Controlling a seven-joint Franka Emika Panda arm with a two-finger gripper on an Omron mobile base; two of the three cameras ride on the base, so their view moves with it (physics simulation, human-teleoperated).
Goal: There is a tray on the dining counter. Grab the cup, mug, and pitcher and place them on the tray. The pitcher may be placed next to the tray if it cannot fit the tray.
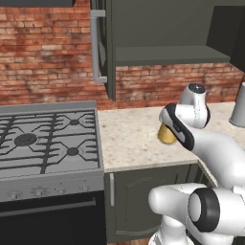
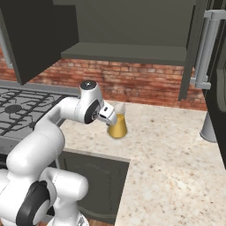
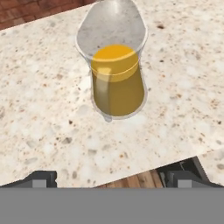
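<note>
Left base view. The white arm rises from the lower right and bends forward over a speckled beige counter (image 1: 129,139) set on dark cabinets beside a gas stove (image 1: 48,143). The pitcher (image 1: 166,135), clear glass holding amber liquid, stands on this counter; only its lower body is visible past the hand, which hides the rest. A grey tapered vessel (image 1: 238,109) stands near the brick wall at the far right. An open cabinet door (image 1: 101,45) hangs above the counter.

Right base view. The pitcher (image 2: 118,122) stands upright on the counter (image 2: 176,154), set back from its front edge. The wrist reaches it from the left, and the hand (image 2: 110,116) sits just beside the glass body; contact cannot be judged from here.

Hand view. The pitcher (image 3: 114,72) lies straight ahead, centred, its flared rim towards the top. The two dark fingertips (image 3: 41,178) stand far apart at the lower corners, so the hand is spread wide and empty, with the pitcher not yet between the fingers.

Progress. Judging from these views, the work is at the approach to the pitcher: it has not been gripped or lifted. Carrying it to the tray remains, as does whatever is left to do with the cup and mug.
</note>
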